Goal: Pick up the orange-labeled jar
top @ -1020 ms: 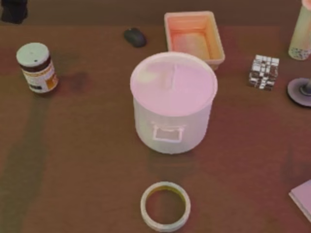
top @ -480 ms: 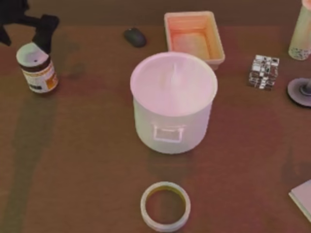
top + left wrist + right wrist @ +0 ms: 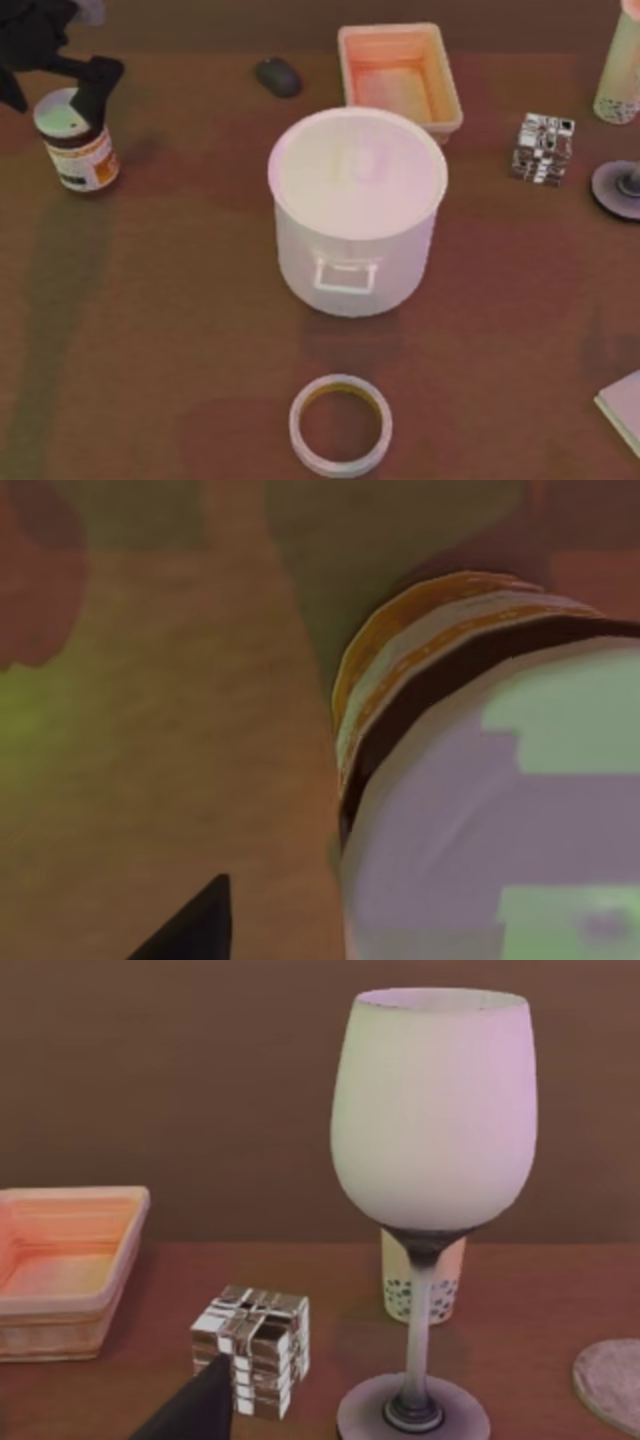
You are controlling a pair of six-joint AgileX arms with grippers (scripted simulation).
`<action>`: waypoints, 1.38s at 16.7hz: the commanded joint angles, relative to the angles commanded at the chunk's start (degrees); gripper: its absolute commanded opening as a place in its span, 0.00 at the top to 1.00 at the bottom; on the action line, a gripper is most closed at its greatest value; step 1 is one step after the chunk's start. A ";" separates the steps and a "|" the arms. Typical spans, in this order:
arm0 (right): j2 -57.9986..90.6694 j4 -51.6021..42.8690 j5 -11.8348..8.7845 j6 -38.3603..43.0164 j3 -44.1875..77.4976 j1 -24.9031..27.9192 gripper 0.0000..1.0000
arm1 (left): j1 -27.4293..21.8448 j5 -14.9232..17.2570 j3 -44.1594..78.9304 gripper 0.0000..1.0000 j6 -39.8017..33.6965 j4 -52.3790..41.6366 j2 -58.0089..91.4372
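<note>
The orange-labeled jar stands upright at the table's far left, showing a white cap, a dark brown band and an orange-and-white label. My left gripper hovers over its cap, open, with one dark finger on each side of the cap. In the left wrist view the jar fills the lower right of the frame close up, beside one dark fingertip. My right gripper is out of the top view; one fingertip shows near the mirrored cube, holding nothing.
A large white bucket with a lid stands mid-table. Behind it are an orange tray and a dark mouse. A mirrored cube, wine glass and pale speckled cylinder sit at the right. A tape ring lies in front.
My left gripper came in from the top-left corner and settled over the jar's cap, its fingers now straddling it. The jar has not moved.
</note>
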 joint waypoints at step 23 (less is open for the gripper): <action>0.00 0.00 0.00 0.00 0.00 0.00 0.00 | -0.14 0.16 21.69 0.15 -0.10 -5.57 16.14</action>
